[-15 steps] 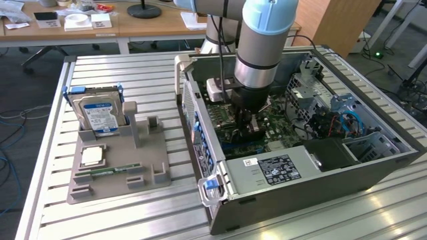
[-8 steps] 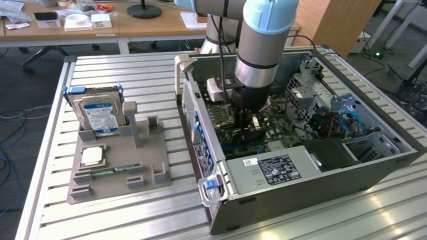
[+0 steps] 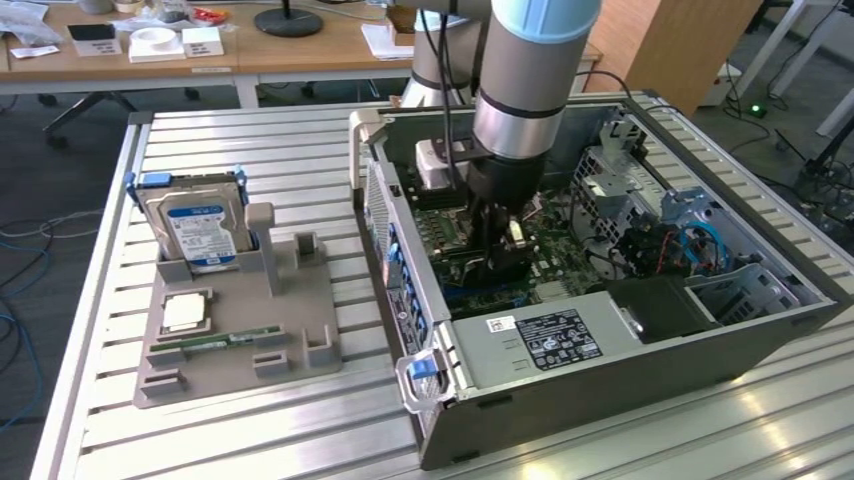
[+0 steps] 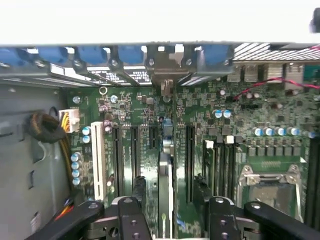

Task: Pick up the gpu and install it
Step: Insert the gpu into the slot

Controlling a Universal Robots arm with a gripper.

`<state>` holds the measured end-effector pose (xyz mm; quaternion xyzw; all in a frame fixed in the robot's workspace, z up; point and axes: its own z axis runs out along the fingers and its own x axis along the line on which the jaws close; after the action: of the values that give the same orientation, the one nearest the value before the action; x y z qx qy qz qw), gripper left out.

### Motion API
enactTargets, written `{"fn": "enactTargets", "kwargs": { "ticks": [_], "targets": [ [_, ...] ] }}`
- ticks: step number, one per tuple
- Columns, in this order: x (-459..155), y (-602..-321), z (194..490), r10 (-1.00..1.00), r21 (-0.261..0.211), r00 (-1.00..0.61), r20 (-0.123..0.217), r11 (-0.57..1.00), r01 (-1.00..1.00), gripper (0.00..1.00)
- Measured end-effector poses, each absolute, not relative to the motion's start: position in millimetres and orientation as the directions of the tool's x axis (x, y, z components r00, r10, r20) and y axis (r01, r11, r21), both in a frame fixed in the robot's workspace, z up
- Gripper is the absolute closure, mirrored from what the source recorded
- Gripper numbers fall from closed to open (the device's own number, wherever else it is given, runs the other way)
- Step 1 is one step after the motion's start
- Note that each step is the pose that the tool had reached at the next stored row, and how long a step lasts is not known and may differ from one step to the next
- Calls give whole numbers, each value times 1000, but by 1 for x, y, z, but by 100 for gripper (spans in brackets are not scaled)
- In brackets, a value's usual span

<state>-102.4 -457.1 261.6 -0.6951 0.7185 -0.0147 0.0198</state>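
Note:
The gpu (image 4: 165, 185) is a thin dark card seen edge-on, standing upright in a slot of the green motherboard (image 4: 200, 125) inside the open computer case (image 3: 747, 300). My gripper (image 4: 170, 192) hangs straight above it, open. One dark finger (image 4: 139, 192) stands on each side of the card, and a gap shows between each finger and the card. In the exterior view the gripper (image 3: 491, 262) reaches down into the middle of the case, over the motherboard. The card's bracket end shows at the case's back panel.
On the exterior view's left a grey holder tray (image 3: 307, 345) carries a hard drive (image 3: 198, 228), a processor (image 3: 184, 312) and a memory stick (image 3: 220, 340). Inside the case are the power supply (image 3: 554, 340), the empty CPU socket (image 4: 270, 187) and cables (image 4: 47, 127).

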Motion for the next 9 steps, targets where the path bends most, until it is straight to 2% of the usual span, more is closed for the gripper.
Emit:
{"fn": "enactTargets", "kwargs": {
  "ticks": [9],
  "targets": [
    [-102, -457, 292, -999, -49, -33, -8, 33, -998, 49]
  ]
}}
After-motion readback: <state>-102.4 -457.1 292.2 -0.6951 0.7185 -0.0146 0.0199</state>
